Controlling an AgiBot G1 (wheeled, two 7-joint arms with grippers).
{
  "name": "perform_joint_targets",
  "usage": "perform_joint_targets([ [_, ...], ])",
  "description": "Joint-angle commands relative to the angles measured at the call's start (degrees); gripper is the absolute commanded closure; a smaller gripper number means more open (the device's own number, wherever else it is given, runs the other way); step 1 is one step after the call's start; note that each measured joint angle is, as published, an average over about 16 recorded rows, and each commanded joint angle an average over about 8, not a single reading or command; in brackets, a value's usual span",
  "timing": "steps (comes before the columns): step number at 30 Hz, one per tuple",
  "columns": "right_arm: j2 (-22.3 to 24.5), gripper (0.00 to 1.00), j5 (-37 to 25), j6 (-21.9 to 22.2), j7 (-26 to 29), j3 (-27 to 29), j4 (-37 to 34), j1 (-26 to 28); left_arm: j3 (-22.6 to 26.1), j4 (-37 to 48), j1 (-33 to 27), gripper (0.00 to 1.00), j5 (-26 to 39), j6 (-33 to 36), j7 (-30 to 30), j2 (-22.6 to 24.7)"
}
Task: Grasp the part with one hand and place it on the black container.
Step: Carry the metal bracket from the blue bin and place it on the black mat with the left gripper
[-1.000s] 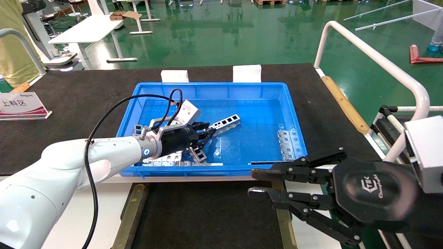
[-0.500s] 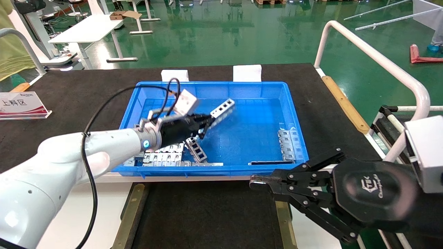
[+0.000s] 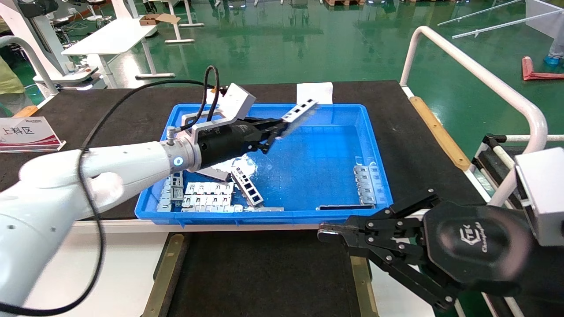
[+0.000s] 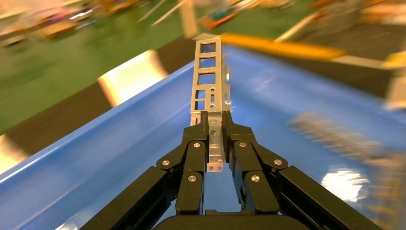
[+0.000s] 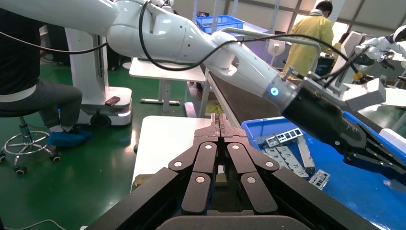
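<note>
silver-grey metal, the part (image 3: 300,110) is pinched at one end by the left gripper (image 3: 276,130), fingers pressed on it, held in the air above the blue bin (image 3: 374,145) at upper centre of the head view. the black container (image 3: 264,273) lies at lower centre, brass strips along its sides. the right gripper (image 3: 328,229), fingers pressed together and holding nothing, sits at lower right.

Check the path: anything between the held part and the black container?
The left gripper holds the part above the blue bin. Its near wall lies between, but the part looks above it. The right gripper hovers at the black container's right edge.
</note>
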Motion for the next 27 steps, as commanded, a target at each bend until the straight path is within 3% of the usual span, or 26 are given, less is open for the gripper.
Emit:
perform_joint_targets([
  [1, 0.0, 1.0, 0.0, 0.0, 0.0, 0.0, 0.0, 0.0, -0.5, -0.5, -0.3, 1.0, -1.1, 4.7, 0.4, -1.0],
  [7, 0.0, 1.0, 0.0, 0.0, 0.0, 0.0, 0.0, 0.0, -0.6, -2.1, 0.4, 1.0, -2.7, 18.4, 0.3, -5.1],
  [15, 0.0, 1.0, 0.0, 0.0, 0.0, 0.0, 0.0, 0.0, -0.2, -9.8, 4.7, 1.0, -3.9, 29.9, -2.5, -11.8],
  [21, 0.0, 1.0, 0.0, 0.0, 0.0, 0.0, 0.0, 0.0, -0.3, -20.5, 11.4, 1.0, -5.5, 31.5, -6.9, -18.2],
  [27, 0.0, 1.0, 0.0, 0.0, 0.0, 0.0, 0.0, 0.0, -0.2, -32.9, 20.9, 1.0, -6.6, 25.4, -12.3, -24.0],
])
